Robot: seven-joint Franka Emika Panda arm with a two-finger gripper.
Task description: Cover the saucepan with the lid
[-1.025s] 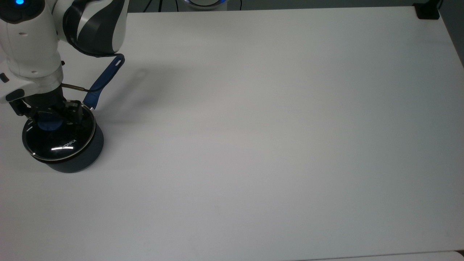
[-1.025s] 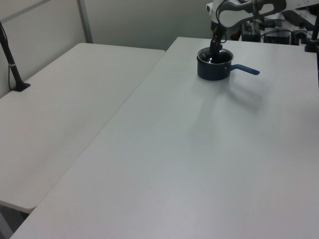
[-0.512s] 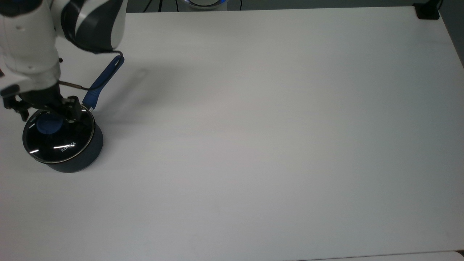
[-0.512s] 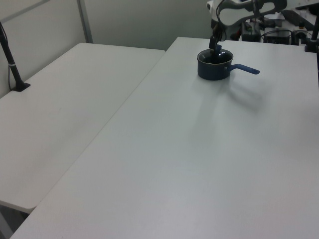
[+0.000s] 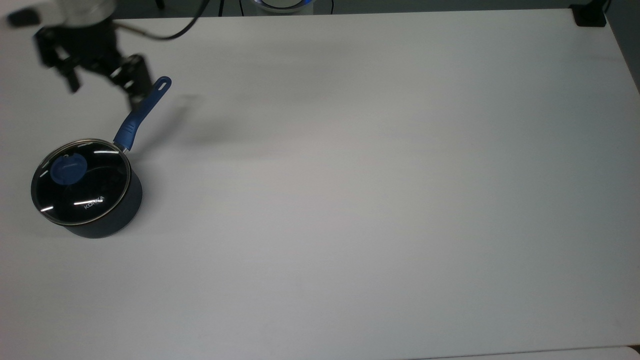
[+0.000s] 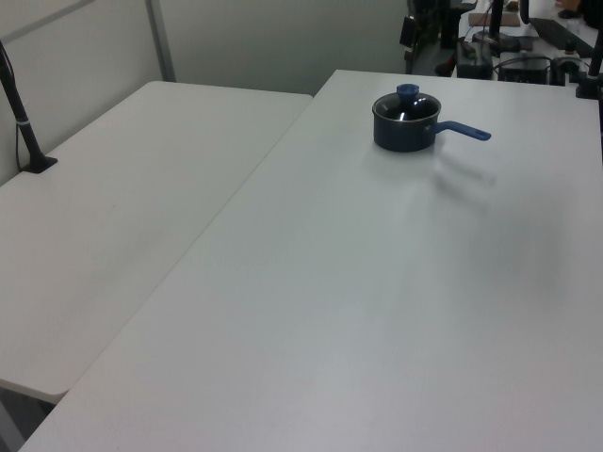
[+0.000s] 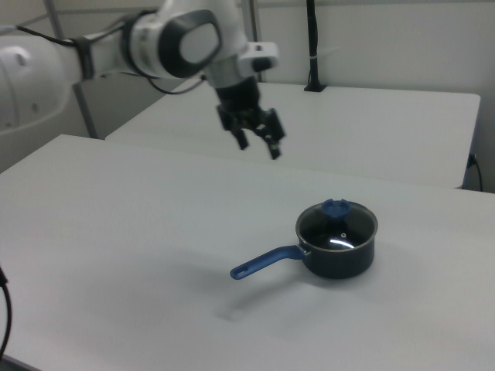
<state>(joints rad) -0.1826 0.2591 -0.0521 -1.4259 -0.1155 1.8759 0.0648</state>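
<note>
The dark blue-grey saucepan [image 5: 107,222] stands near the top view's left edge, its long blue handle [image 5: 142,112] pointing up and to the right. The glass lid [image 5: 87,192] lies flat on its rim, steel edge all round, with the blue knob [image 5: 68,168] and the white KONKA lettering showing. My gripper [image 5: 102,87] hangs open and empty well above the table, over the end of the handle and apart from the lid. In the right view the gripper [image 7: 257,144] is high and to the left of the saucepan [image 7: 340,259], which carries the lid [image 7: 337,229]. The left view has the saucepan [image 6: 403,135] far back, lid [image 6: 407,107] on top.
The white table [image 5: 350,200] stretches wide to the top view's right of the pan. A black block [image 5: 590,15] sits at its top right corner. A second white table [image 6: 113,207] stands alongside, with a black clamped post [image 6: 24,113]. Cables and gear lie beyond the far edge.
The gripper let go of the knob, rose and moved away toward the top view's top. The lid stays on the saucepan, which has not shifted.
</note>
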